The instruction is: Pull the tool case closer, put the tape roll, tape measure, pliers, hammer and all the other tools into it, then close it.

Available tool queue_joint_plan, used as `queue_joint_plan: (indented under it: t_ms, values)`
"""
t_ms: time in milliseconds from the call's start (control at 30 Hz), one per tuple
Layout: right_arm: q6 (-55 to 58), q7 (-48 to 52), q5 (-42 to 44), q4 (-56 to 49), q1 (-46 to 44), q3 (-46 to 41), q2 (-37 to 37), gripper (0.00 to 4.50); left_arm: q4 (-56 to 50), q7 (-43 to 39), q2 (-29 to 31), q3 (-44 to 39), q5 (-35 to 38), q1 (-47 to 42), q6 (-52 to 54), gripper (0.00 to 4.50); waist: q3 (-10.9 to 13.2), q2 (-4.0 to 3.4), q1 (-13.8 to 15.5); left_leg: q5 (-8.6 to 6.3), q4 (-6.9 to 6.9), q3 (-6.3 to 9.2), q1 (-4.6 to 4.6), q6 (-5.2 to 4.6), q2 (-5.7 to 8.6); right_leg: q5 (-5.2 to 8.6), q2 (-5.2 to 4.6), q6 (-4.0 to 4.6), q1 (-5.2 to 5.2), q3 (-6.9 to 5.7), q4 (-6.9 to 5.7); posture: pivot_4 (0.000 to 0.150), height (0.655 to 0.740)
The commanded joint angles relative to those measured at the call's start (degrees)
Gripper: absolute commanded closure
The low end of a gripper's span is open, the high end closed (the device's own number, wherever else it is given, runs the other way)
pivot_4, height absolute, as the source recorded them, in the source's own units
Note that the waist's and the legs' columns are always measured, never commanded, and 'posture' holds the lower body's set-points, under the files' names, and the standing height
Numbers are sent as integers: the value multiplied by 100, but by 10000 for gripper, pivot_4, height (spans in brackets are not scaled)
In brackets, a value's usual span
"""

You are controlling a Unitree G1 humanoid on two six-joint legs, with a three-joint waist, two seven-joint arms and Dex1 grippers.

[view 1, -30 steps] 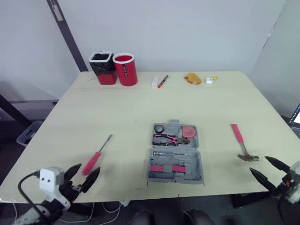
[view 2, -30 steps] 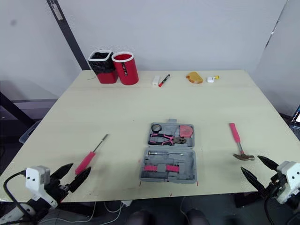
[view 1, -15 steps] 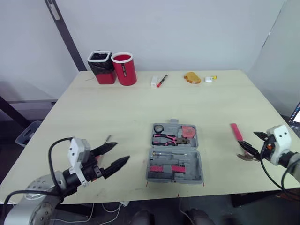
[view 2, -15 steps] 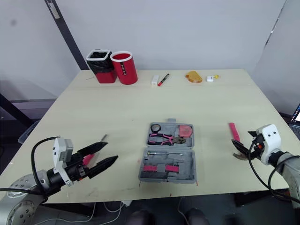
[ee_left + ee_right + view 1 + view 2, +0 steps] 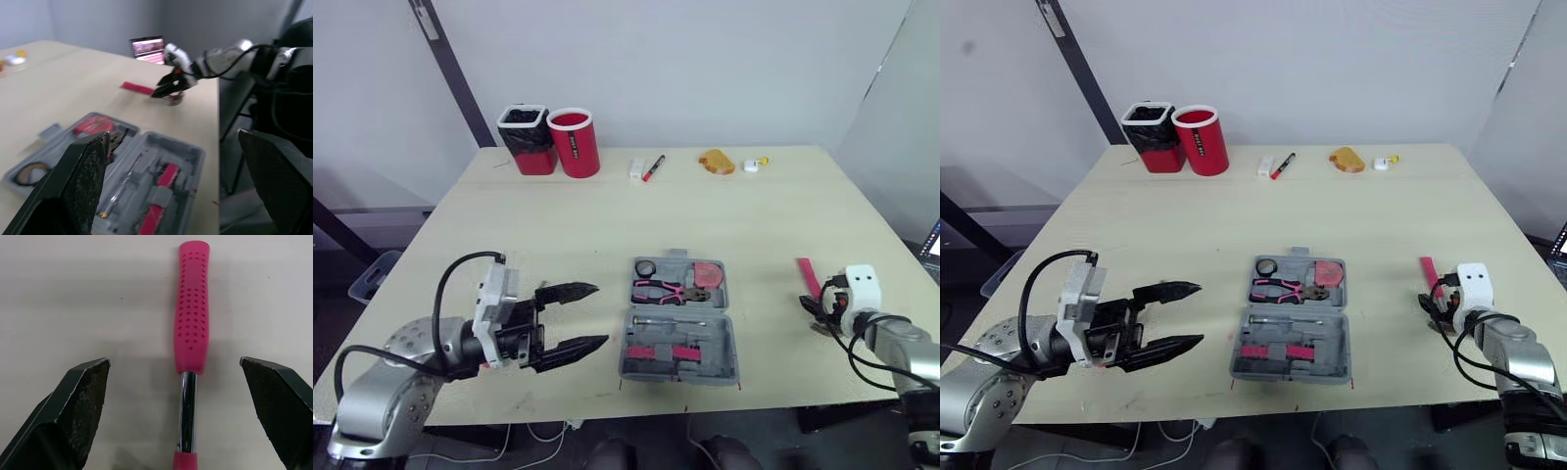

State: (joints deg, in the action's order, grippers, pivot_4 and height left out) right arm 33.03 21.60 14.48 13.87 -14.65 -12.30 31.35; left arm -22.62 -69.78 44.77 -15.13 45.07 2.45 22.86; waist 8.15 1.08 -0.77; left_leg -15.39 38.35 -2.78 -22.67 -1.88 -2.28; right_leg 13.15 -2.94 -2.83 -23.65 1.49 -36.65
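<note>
left jaws: released, spread wide, near open tool case [image 5: 732,357] | right jaws: released, either side of hammer [image 5: 191,323] shaft, apart | hammer: flat on table [image 5: 607,215]

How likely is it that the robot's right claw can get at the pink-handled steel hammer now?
Probably yes: the right claw hangs close over the pink-handled steel hammer, jaws open astride its handle, nothing in between.

Lab-like room: bare table [image 5: 607,215], blank white wall [image 5: 705,59].
</note>
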Motion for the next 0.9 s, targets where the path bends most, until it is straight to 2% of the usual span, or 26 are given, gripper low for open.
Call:
queue_joint_plan:
  t_ms: [33,200,233,267,300,333,400,533,900]
  values:
    - [-257,-323,-73,-14,29,-254,-117,0,4,-163,37,-42,235,-187,56,1055,0,0,-5,0,2,0,0,0,0,0,0,0,0,2,0,1500,7400]
    - [-509,-496,-160,218,85,-252,-301,0,31,-138,-24,-22,242,-336,78,1055,1,1,-10,1,5,2,5,0,0,-1,5,-1,2,6,-7,1500,7400]
    - [-546,-492,-159,258,89,-239,-332,5272,21,-127,-31,-20,255,-342,92,0,1,1,-11,1,5,3,5,-1,0,-1,6,0,2,6,-7,1500,7400]
    - [-588,-511,-166,317,86,-235,-367,7481,6,-127,-33,-14,260,-338,100,0,1,1,-14,1,5,3,5,0,0,-1,6,0,2,6,-7,1500,7400]
    - [-615,-522,-171,369,80,-234,-391,13713,-4,-127,-37,-11,257,-335,103,0,1,1,-16,1,4,4,5,0,0,-1,7,0,2,6,-7,1500,7400]
    - [-624,-518,-177,411,85,-229,-408,17315,-20,-110,-47,-12,257,-333,107,0,1,1,-18,1,4,3,5,0,0,-1,7,0,2,7,-7,1500,7400]
    - [-665,-486,-194,483,105,-213,-424,27649,-48,-86,-59,-17,292,-330,152,0,1,2,-13,1,4,3,5,0,0,-1,6,0,2,8,-7,1500,7400]
    - [-731,-426,-160,544,175,-211,-467,44624,-96,-8,-112,-15,275,-367,140,0,-1,5,5,1,7,8,5,-1,2,-1,6,0,10,9,-6,1500,7400]
    - [-980,276,-45,377,153,-190,-145,44624,-229,179,-262,31,476,-476,313,0,0,3,-1,1,6,9,6,-1,1,0,9,0,11,10,-5,1500,7400]
